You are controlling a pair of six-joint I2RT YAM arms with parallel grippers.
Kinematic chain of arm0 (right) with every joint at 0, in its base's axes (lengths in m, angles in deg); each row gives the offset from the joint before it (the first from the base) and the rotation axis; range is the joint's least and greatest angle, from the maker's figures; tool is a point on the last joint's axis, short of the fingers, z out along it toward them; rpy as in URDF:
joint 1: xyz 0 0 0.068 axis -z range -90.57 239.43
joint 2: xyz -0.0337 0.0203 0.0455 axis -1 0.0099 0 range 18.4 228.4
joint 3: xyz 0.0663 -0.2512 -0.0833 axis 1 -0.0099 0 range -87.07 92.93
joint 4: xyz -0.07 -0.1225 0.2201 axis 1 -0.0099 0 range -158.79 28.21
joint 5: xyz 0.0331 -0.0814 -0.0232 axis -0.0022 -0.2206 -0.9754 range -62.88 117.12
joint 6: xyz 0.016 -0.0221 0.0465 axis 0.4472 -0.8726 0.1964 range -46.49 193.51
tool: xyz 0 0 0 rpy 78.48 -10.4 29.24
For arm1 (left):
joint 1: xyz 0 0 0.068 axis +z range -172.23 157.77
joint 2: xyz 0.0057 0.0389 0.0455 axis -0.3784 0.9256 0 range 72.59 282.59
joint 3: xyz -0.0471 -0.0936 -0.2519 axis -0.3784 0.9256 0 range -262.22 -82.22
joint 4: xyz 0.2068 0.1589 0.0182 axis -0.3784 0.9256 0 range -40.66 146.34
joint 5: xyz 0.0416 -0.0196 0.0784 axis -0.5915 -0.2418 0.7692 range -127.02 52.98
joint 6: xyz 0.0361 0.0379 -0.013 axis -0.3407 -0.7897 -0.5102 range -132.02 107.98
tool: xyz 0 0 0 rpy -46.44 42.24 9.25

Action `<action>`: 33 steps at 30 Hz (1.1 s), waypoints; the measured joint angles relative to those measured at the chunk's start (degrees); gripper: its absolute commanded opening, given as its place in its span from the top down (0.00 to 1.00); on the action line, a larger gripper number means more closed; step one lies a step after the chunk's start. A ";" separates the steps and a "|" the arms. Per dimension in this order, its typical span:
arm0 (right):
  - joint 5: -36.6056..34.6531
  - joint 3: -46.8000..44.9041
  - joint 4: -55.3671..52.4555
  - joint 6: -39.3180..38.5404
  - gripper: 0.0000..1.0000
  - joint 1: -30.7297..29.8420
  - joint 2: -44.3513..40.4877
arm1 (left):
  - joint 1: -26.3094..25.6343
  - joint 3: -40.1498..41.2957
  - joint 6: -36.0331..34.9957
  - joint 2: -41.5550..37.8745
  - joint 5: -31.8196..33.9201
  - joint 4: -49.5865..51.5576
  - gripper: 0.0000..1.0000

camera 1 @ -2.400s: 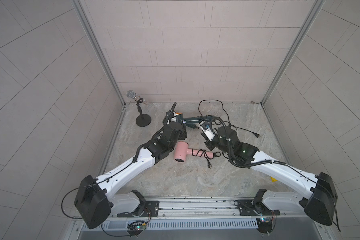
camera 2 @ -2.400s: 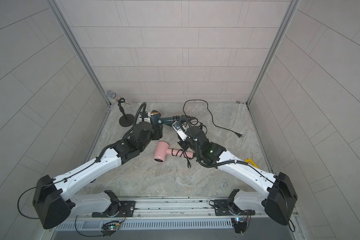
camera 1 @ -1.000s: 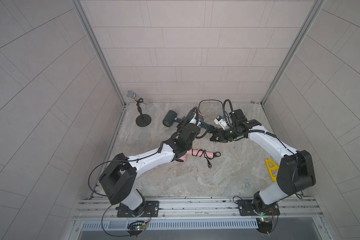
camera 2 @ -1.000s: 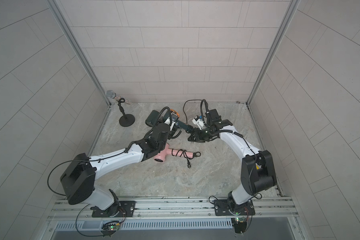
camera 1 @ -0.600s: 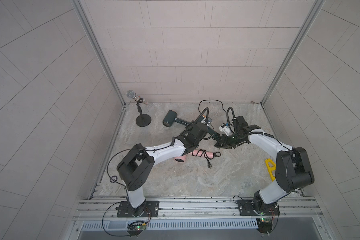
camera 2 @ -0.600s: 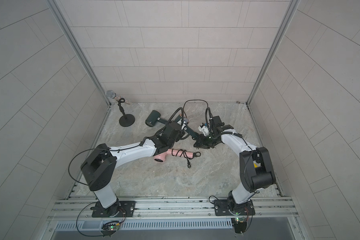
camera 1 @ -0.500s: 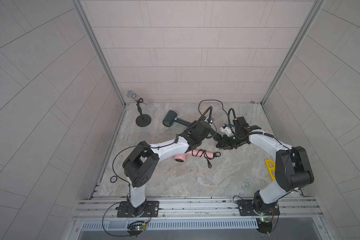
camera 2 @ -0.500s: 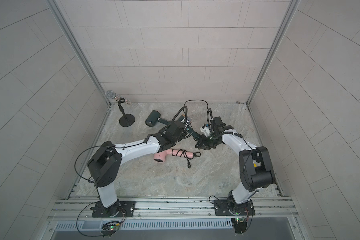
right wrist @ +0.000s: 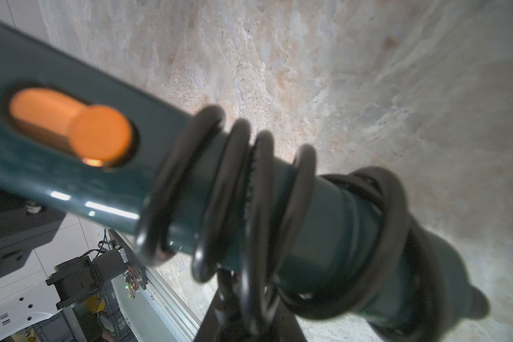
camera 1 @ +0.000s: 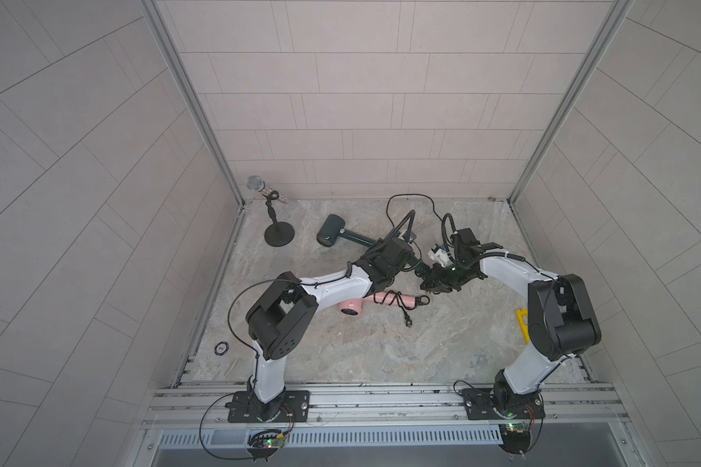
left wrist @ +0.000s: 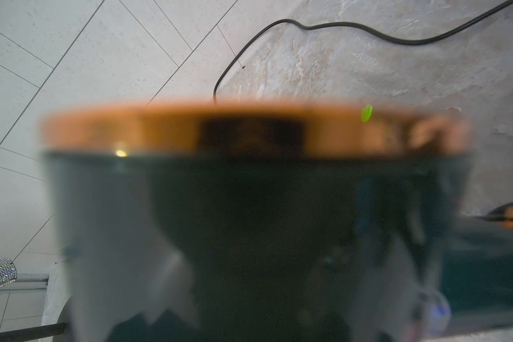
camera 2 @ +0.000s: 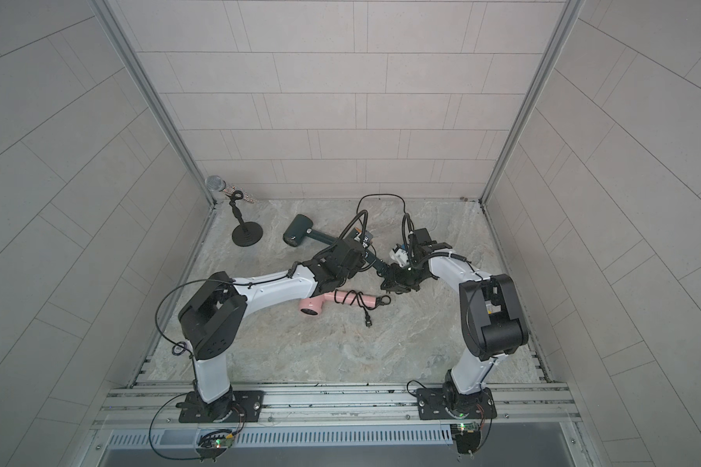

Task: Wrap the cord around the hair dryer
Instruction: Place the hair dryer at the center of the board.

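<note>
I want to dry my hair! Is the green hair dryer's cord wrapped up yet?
Not quite. Done: several loops of black cord circle the handle of the dark green hair dryer. In hand: the left gripper clamps the handle while the right gripper seems to hold the cord. Left: a loose stretch lies by the back wall.

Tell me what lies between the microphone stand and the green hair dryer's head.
Nothing: bare floor separates the microphone stand from the green hair dryer, clear in both top views.
</note>
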State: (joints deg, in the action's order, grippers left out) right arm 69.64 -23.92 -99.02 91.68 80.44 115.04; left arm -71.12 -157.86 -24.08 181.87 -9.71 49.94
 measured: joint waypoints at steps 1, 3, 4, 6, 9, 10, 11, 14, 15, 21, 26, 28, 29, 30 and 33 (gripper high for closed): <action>-1.09 0.79 -0.74 -0.15 1.00 -0.31 0.31 | -0.13 -0.72 -0.11 0.48 0.48 0.44 1.00; -4.35 2.47 -2.29 -0.98 1.00 -1.40 0.44 | -0.46 -2.16 -0.26 1.44 1.62 1.40 1.00; -5.70 3.19 -2.95 -1.38 1.00 -1.95 0.37 | -0.59 -2.58 -0.26 1.66 2.01 1.75 1.00; -7.96 4.79 -3.87 -2.32 1.00 -3.32 0.13 | -0.85 -3.41 -0.28 1.97 3.10 2.84 1.00; -8.07 5.46 -3.65 -2.93 1.00 -4.37 -1.38 | -1.20 -4.31 -0.22 2.23 3.96 4.39 1.00; -7.63 5.53 -3.15 -2.93 1.00 -4.37 -1.95 | -1.40 -4.52 -0.15 2.29 3.87 5.03 1.00; -7.04 5.60 -2.97 -2.89 1.00 -4.35 -2.60 | -1.75 -4.57 0.22 2.40 3.96 5.07 1.00; -6.08 5.66 -3.23 -2.69 1.00 -4.28 -3.34 | -2.43 -4.59 0.26 2.38 4.31 4.63 1.00; -5.99 5.86 -3.48 -2.67 1.00 -4.15 -3.34 | -2.49 -4.20 0.26 2.27 4.37 4.02 1.00; -3.89 9.25 -7.56 -3.32 1.00 -2.78 -1.77 | -2.47 2.29 0.11 -0.81 4.31 -2.69 1.00; 0.15 11.41 -11.10 -5.73 1.00 -1.95 1.29 | -2.10 8.00 -1.22 -3.72 3.72 -7.28 1.00; 0.83 11.89 -12.04 -7.06 1.00 -1.49 1.60 | -2.01 9.84 -1.60 -4.24 3.65 -9.66 1.00; 0.76 12.24 -12.39 -7.76 1.00 -1.14 1.60 | -2.01 10.86 -1.97 -4.52 3.89 -10.99 1.00; 0.50 12.61 -12.28 -8.37 1.00 -0.61 1.55 | -2.01 11.80 -2.49 -4.85 4.00 -11.89 1.00; 0.52 12.61 -11.82 -9.38 1.00 0.02 1.38 | -2.03 13.73 -3.80 -4.96 4.48 -15.23 1.00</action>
State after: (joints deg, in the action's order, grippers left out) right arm 70.17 -11.30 -110.85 82.31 80.46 116.41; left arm -73.15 -144.13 -27.88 176.90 -5.22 34.71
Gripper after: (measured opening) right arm 0.210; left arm 0.706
